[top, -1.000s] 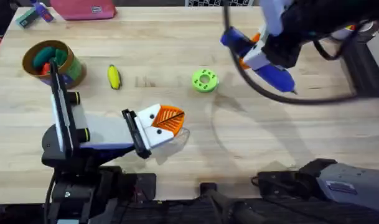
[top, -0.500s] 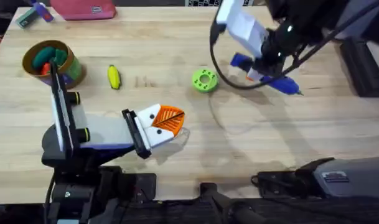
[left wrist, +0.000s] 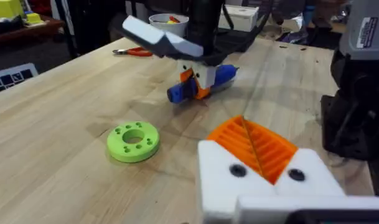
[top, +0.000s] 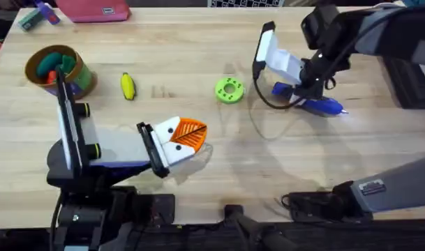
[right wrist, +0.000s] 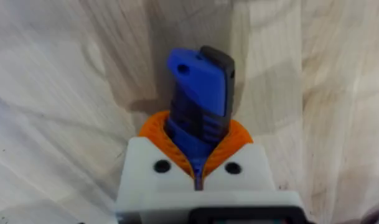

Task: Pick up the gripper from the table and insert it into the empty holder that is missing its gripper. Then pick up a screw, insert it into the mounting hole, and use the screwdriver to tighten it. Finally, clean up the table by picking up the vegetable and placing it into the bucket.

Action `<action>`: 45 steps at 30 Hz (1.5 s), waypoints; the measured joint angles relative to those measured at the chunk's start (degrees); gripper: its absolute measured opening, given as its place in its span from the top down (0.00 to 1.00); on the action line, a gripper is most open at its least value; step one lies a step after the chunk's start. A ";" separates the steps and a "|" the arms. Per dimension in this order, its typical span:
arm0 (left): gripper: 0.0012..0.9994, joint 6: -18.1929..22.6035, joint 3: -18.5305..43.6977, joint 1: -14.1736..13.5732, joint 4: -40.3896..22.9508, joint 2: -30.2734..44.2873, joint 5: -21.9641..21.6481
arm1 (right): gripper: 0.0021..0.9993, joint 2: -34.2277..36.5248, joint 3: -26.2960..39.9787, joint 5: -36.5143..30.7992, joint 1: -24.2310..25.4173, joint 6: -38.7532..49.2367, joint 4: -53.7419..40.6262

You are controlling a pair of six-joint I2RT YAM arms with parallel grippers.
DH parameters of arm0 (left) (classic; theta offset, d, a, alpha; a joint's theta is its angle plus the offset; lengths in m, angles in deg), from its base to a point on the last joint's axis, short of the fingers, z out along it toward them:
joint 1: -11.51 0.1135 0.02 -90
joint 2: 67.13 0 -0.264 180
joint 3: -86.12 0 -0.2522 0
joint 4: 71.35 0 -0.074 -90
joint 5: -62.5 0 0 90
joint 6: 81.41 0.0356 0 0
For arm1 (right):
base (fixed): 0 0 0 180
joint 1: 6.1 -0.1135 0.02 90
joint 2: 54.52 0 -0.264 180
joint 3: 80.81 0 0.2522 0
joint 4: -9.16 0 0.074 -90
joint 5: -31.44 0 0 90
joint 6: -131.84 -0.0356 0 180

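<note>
With its jaws clenched on the blue pen-shaped electric screwdriver (top: 311, 102) low over the wooden surface (top: 198, 56), the right gripper (right wrist: 198, 163) looks past tightening, while the small yellow toy vegetable (top: 128, 86) lies beside the green-and-purple labelled bucket (top: 57, 70), not yet binned.

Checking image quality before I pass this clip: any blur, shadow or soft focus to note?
Overhead: sharp; the right arm throws soft shadows on the table. Left wrist: the room behind is soft. Right wrist: the screwdriver is blurred, with a shadow beside it.
</note>
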 joint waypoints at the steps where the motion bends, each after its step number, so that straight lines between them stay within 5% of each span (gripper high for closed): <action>1: 0.98 0.00 0.00 0.00 0.00 0.02 0.01 | 0.98 0.78 0.00 0.02 -0.10 0.36 0.49; 5: 0.98 0.00 0.00 0.00 0.00 0.00 0.01 | 0.96 1.47 0.09 -0.85 -0.93 0.81 0.84; 11: 0.98 0.04 0.00 0.00 0.00 0.00 0.01 | 0.11 1.32 0.87 -2.31 -1.21 0.97 2.85; 12: 0.89 0.00 0.00 0.00 0.02 0.00 -0.01 | 0.03 1.18 0.98 -2.38 -1.31 0.68 3.12; 15: 0.51 0.22 0.00 0.00 0.00 0.00 0.01 | 0.01 0.81 0.98 -2.47 -1.83 -2.32 3.40; 17: 0.18 0.17 0.00 0.00 0.00 0.00 0.01 | 0.01 0.27 0.98 -2.22 -2.65 -5.09 3.37; 19: 0.02 0.02 0.00 0.00 0.00 0.00 0.03 | 0.01 -1.05 0.98 -1.84 -4.05 -7.71 3.24; 32: 0.01 -0.06 0.00 0.00 0.49 0.00 -0.89 | 0.01 -19.16 0.98 -0.76 -13.78 -25.35 3.06; 38: 0.01 -6.37 0.20 0.02 0.81 0.00 -6.65 | 0.01 -24.89 0.98 -0.50 -16.93 -33.62 3.09; 45: 0.01 -5.27 13.31 0.02 -21.72 2.86 -20.46 | 0.01 -30.62 0.98 -0.33 -17.11 -45.51 4.31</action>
